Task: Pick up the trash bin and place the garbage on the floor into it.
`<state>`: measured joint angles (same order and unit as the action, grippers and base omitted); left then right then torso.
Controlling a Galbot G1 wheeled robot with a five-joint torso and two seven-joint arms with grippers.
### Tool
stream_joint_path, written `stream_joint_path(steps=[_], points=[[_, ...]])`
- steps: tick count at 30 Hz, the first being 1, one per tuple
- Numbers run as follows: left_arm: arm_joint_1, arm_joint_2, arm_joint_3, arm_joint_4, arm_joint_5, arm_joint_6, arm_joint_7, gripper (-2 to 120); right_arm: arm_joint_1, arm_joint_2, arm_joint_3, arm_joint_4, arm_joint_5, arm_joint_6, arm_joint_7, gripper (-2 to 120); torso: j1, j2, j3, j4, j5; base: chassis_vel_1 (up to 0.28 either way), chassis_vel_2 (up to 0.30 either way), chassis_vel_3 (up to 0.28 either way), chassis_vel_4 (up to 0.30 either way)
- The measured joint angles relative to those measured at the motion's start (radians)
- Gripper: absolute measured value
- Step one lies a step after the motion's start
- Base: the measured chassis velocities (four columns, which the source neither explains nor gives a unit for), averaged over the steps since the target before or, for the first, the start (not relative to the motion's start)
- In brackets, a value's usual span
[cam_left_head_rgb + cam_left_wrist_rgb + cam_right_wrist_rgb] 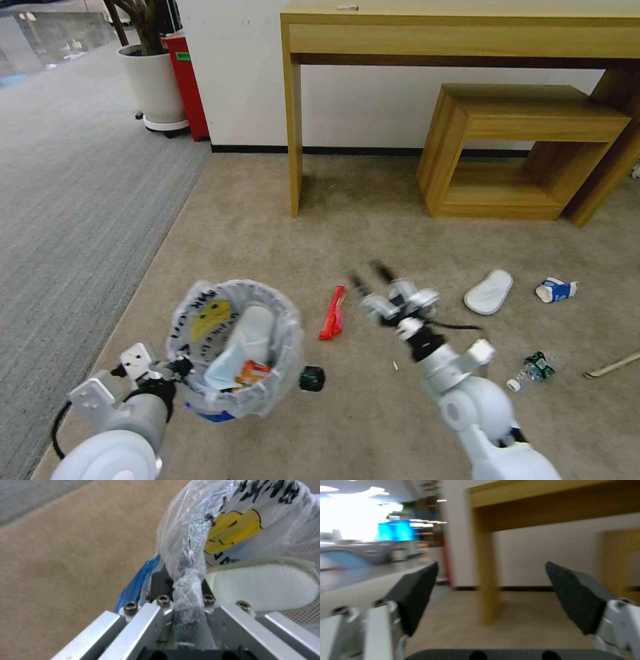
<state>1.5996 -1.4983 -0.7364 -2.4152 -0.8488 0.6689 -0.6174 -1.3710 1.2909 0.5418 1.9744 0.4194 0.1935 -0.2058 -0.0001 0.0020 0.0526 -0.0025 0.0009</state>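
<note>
Trash bin [235, 347] is at my lower left, my left gripper [179, 366] clamped on its bagged rim so it rides with me between pickups. Clear liner, yellow smiley, blue base; a white slipper [266, 587] and wrappers inside. Right gripper [372, 279] spread wide, empty, just beside the red wrapper [332, 313] on the carpet [373, 220].

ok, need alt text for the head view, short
The left gripper holds the rim of a small round trash bin lined with clear plastic, a white slipper inside. The open right gripper hangs above beige carpet near a red wrapper, another white slipper and a crushed clear bottle.
</note>
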Motion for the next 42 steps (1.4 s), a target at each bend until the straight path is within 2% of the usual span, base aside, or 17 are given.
stream_joint_path(steps=[3,6,7,13,22,42], points=[[-0.009,0.0,-0.018,0.009,0.012,-0.01,0.002,0,-0.049,0.014,0.134,0.026,-0.04,0.04,0.028,99,0.0,0.0,0.0,0.0,-0.0001,0.0,0.0,0.0,0.0],[-0.013,0.001,-0.027,0.009,0.012,-0.011,0.006,0,-0.066,0.021,0.182,0.033,-0.047,0.056,0.027,100,0.0,0.0,0.0,-0.0002,0.0,0.0,0.0,0.0,0.0],[-0.019,0.003,-0.041,0.008,0.013,-0.012,0.008,0,-0.083,0.029,0.233,0.037,-0.046,0.073,0.025,100,0.0,0.0,0.0,-0.0001,0.0,0.0,0.0,0.0,0.0],[-0.02,0.015,-0.081,0.003,0.019,-0.008,0.008,0,-0.1,0.044,0.303,0.02,-0.031,0.1,0.023,100,0.0,0.0,0.0,0.0001,0.0001,0.0,0.0,0.0,0.0],[-0.009,0.021,-0.101,-0.005,0.002,-0.005,-0.001,0,-0.093,0.055,0.323,0.011,-0.022,0.104,0.025,100,0.0,0.0,0.0,0.0001,0.0,0.0,0.0,0.0,0.0],[0.006,0.029,-0.106,-0.02,0.017,-0.015,0.012,0,-0.096,0.063,0.29,0.011,-0.025,0.096,-0.003,100,0.0,0.0,0.0,0.0001,-0.0001,0.0,0.0,0.0,0.0]])
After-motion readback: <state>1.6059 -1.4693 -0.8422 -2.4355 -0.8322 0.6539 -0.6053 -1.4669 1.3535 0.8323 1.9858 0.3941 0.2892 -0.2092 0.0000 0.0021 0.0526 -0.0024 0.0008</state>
